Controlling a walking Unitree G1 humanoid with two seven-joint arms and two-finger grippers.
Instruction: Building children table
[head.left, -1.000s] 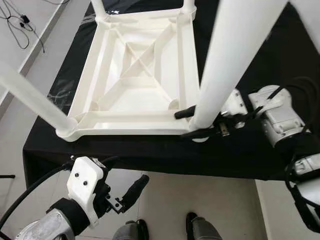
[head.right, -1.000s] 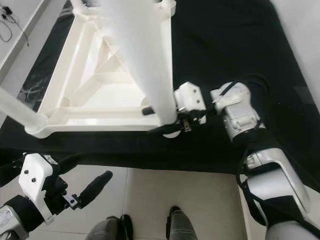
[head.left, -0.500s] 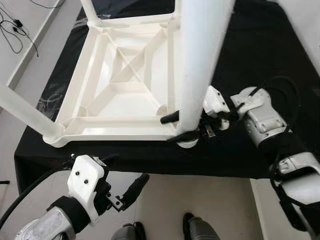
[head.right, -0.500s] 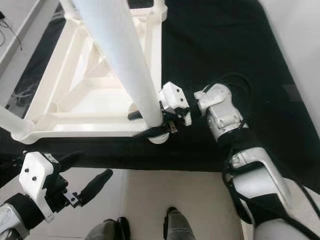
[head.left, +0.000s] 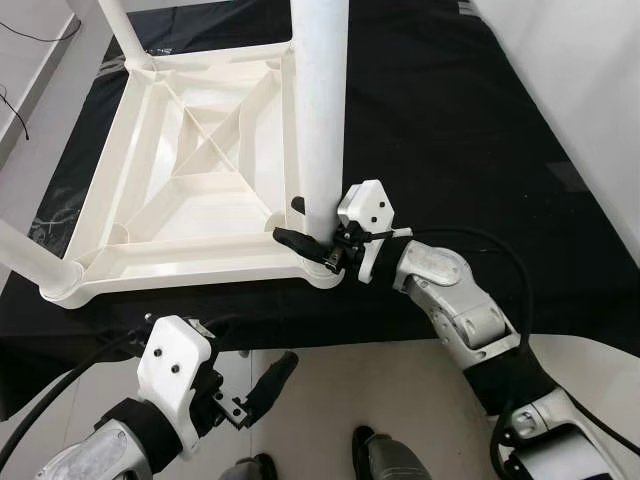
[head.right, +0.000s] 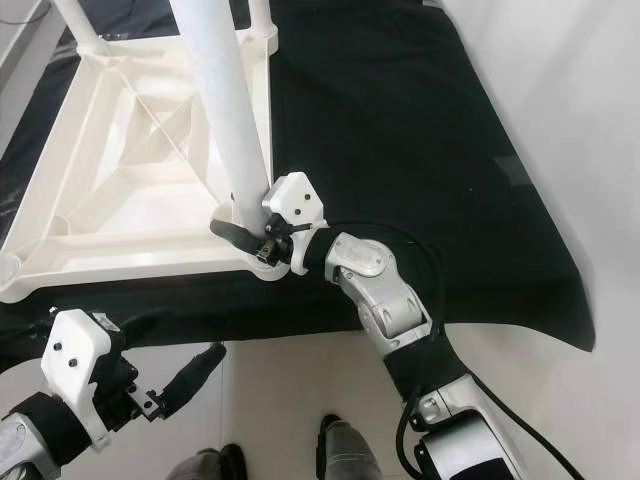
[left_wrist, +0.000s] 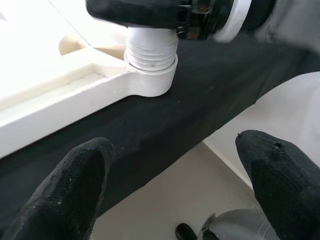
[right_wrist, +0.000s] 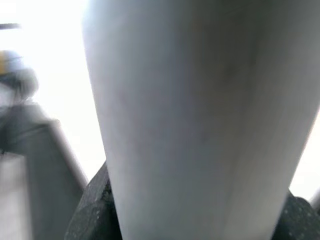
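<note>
Nearest the robot, low over the pale floor (head.left: 330, 390), the left gripper (head.left: 262, 383) hangs idle with its two black fingers (left_wrist: 75, 185) spread wide and nothing between them; just beyond, at the near edge of a surface covered in black cloth (head.left: 440, 130), the right gripper (head.left: 305, 228) has its fingers closed around the base of an upright white table leg (head.left: 318, 110), where the leg's threaded end meets a corner socket; farther back, the white plastic tabletop (head.left: 190, 190) lies upside down on the cloth, its ribbed underside showing; other legs (head.left: 118, 28) stand in its other corners.
</note>
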